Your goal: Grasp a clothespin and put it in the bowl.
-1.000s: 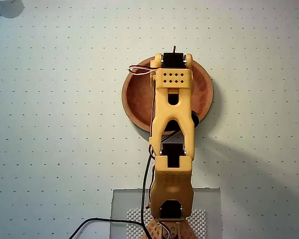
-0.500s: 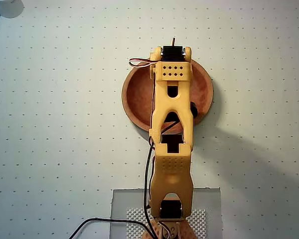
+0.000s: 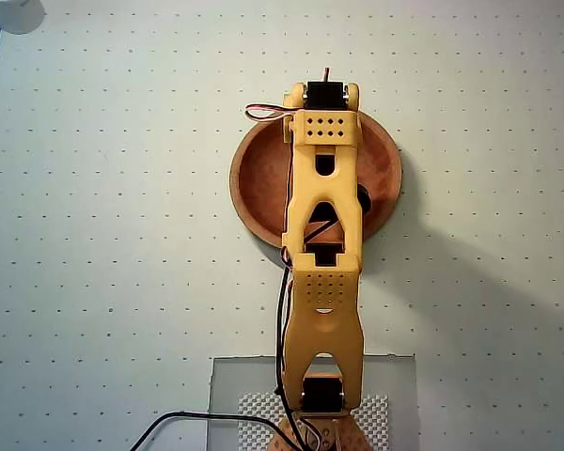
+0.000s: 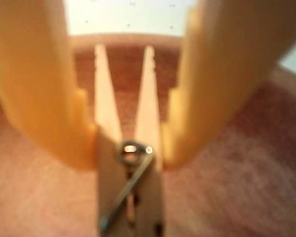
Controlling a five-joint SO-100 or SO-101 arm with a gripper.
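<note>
A: How many of each thing can you count?

B: One bowl (image 3: 258, 178), reddish-brown with a lighter rim, on the white dotted bench (image 3: 94, 235). One clothespin (image 4: 129, 163), and one yellow arm (image 3: 323, 254) reaching up the overhead view so that it covers the bowl's middle.

A: Does the overhead view show the clothespin?

B: No. The arm hides the hand and whatever it holds there. Only the wrist view shows the hand (image 4: 128, 148): its two yellow fingers (image 4: 44, 98) press on the pin from either side, at the level of the metal spring (image 4: 130, 150). So the hand is clamped on the clothespin.

A: Where is the pin relative to the bowl?

B: In the wrist view the bowl's reddish inside (image 4: 246, 173) fills the background around the pin, with the rim running across behind the pin's two slats, which splay apart toward the top of the picture. Whether the pin touches the wood I cannot tell; the picture is blurred.

A: Anything else?

B: A clear sheet (image 3: 395, 395) lies under the arm's base, black cables (image 3: 284, 319) run along the arm, and a red and white wire (image 3: 261, 114) loops out at the wrist.
</note>
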